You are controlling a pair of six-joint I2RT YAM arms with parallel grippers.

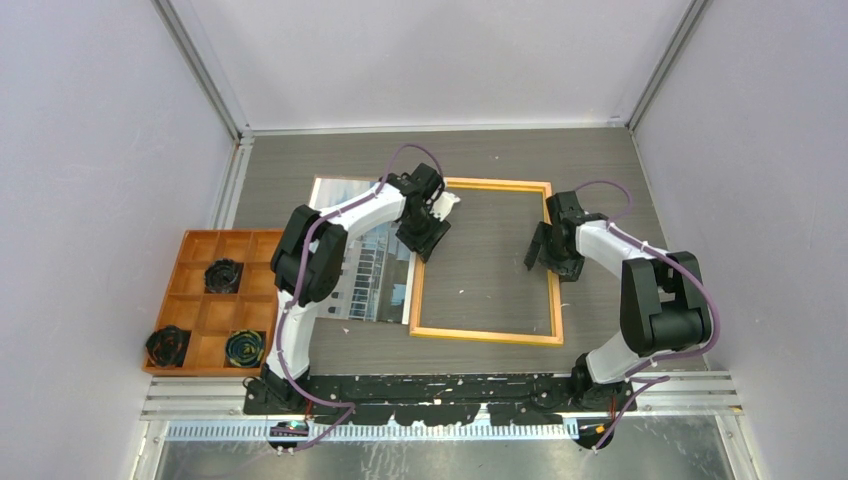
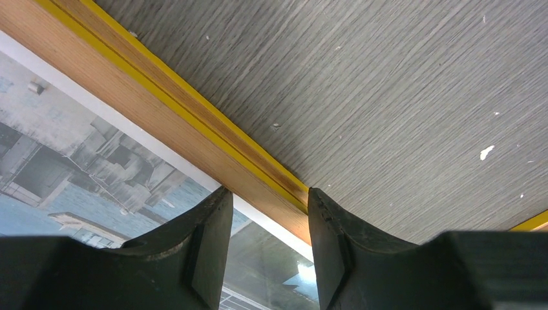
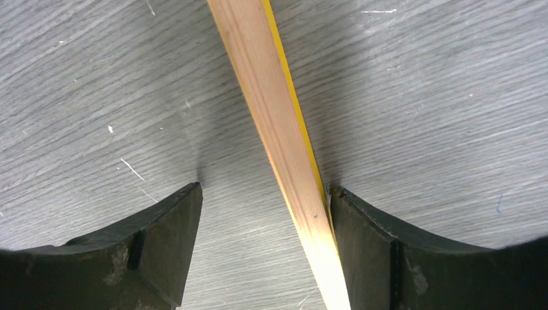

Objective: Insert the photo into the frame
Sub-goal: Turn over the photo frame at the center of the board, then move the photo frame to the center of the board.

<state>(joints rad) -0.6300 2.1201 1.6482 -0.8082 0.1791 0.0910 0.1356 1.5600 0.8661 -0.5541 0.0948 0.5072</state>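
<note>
Grey bench (image 1: 480,160) showed bare through the frame (image 1: 485,335), so insertion was judged not yet done. The photo (image 1: 375,290) lay face up just outside the left gripper (image 1: 425,243), whose jaws closely flanked a rail; clamping could not be told. The right gripper (image 1: 541,260) straddled the opposite rail, jaws apart. Open room lay between the two grippers.

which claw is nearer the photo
Left. The left claw straddles the frame right beside the photo; the right claw is on the frame's opposite side.

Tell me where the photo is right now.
In the top view the photo lies flat left of centre, between the orange tray and the frame, partly hidden by the left arm.
</note>
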